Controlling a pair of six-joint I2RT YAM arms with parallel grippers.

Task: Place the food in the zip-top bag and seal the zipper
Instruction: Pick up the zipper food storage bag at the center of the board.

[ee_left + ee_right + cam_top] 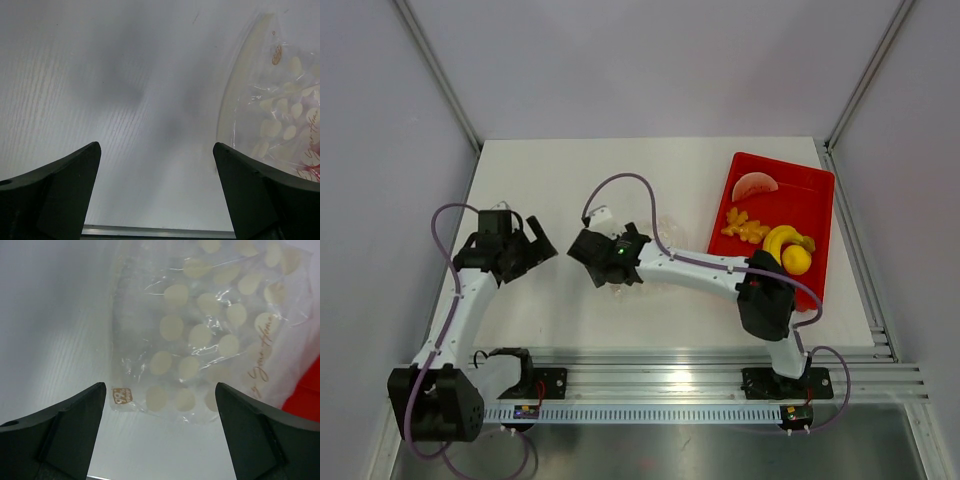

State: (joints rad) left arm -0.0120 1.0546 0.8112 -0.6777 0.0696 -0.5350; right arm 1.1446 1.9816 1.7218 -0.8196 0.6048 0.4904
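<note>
Nothing of the task is done yet, as far as these views show. All the food sits in the red tray (800, 195), at about 2 o'clock on the white table (560, 180). The watermelon slice (755, 185) is at the tray's 11 o'clock. The orange knobbly pieces (745, 228) are toward 8 o'clock. The banana (780, 240) and the yellow lump (797, 260) touch each other near 6 o'clock.

The bag (200, 340) lies flat on the table near the centre, spotted face up, and looks empty. It sits between the left arm's reach and the tray. In the right wrist view it fills the frame from 12 to 3 o'clock, with a sliver of red tray at 4 o'clock just beside its edge. In the left wrist view its pale curved edge and part of its spotted face show, at 3 o'clock. I cannot pick out the zipper, nor tell whether the mouth is open or pressed closed.

The left claw (156, 150) is spread wide over bare table, holding nothing. The right claw (160, 390) is also spread wide and empty. It hangs above the near edge of the bag, and the pictures do not show it touching the plastic.

What is left, by my reading, is everything: getting the mouth open and held, moving each piece of food across from the tray into it, then running the seal shut along its width.
</note>
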